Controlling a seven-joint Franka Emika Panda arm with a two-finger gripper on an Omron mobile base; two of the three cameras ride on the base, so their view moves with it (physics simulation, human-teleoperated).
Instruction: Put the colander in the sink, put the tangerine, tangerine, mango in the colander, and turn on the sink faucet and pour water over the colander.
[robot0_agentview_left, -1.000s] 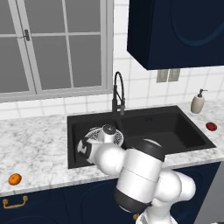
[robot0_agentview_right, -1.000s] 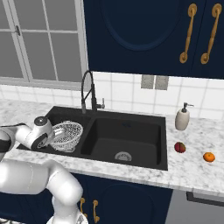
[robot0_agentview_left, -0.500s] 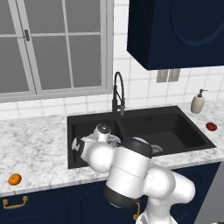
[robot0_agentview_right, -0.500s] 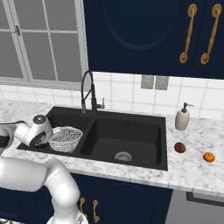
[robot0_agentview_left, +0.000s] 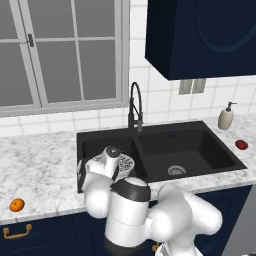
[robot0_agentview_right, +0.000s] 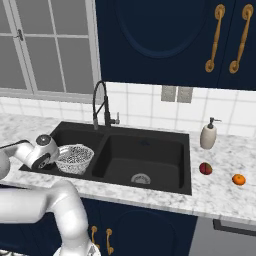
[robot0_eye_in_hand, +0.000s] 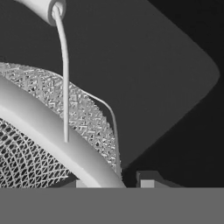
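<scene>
The colander (robot0_agentview_right: 75, 158), a silvery mesh bowl, is down in the left basin of the black sink (robot0_agentview_right: 150, 150), with my gripper (robot0_agentview_right: 54, 156) open around its left rim. In the left base view the colander (robot0_agentview_left: 125, 163) peeks out behind my gripper (robot0_agentview_left: 116, 165) inside the sink (robot0_agentview_left: 200, 127). Up close, the colander rim (robot0_eye_in_hand: 48, 127) runs between the fingertips (robot0_eye_in_hand: 146, 179) of the gripper (robot0_eye_in_hand: 111, 181). The dark red mango (robot0_agentview_right: 205, 168) (robot0_agentview_left: 241, 145) lies on the counter right of the sink. One tangerine (robot0_agentview_right: 239, 179) sits beside it, another tangerine (robot0_agentview_left: 17, 204) far left. The faucet (robot0_agentview_right: 100, 102) (robot0_agentview_left: 135, 105) runs no water.
A beige soap dispenser (robot0_agentview_right: 208, 135) (robot0_agentview_left: 226, 117) stands at the sink's back right corner. The marble counter (robot0_agentview_left: 40, 165) stretches left and right of the sink. My own white arm bulks over the counter's front edge, and a window and dark cabinets rise behind.
The colander has sunk a little lower into the left basin, now let go. My arm's elbow has swung further left and forward over the counter edge.
</scene>
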